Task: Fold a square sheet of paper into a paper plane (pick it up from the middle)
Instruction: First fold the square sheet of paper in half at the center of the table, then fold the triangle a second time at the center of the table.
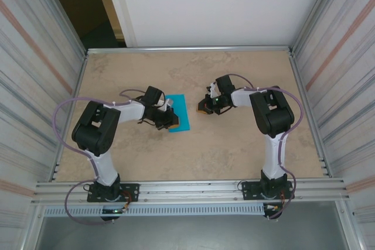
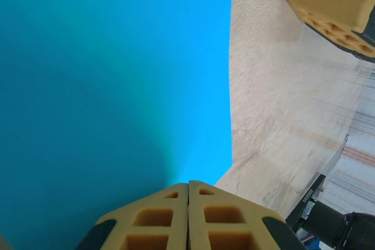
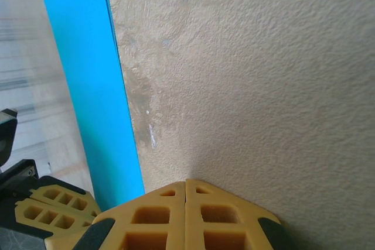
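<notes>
The square sheet of paper [image 1: 179, 111] lies flat on the table as a narrow bright cyan-blue rectangle; no plane shape shows. My left gripper [image 1: 170, 120] is shut, with its tips down on the sheet's near left part. In the left wrist view the blue sheet [image 2: 111, 74] spreads ahead of the closed left gripper [image 2: 188, 184]. My right gripper [image 1: 203, 108] is shut too and rests on bare table just right of the sheet, not touching it. The right wrist view has the sheet's edge [image 3: 94, 86] left of the closed right gripper [image 3: 186, 182].
The beige table [image 1: 234, 144] is walled by metal rails and ribbed side panels [image 1: 29, 74]. The right gripper's yellow fingers [image 2: 335, 1] show at the left wrist view's top right. The left gripper's fingers [image 3: 50, 204] show at the right wrist view's bottom left.
</notes>
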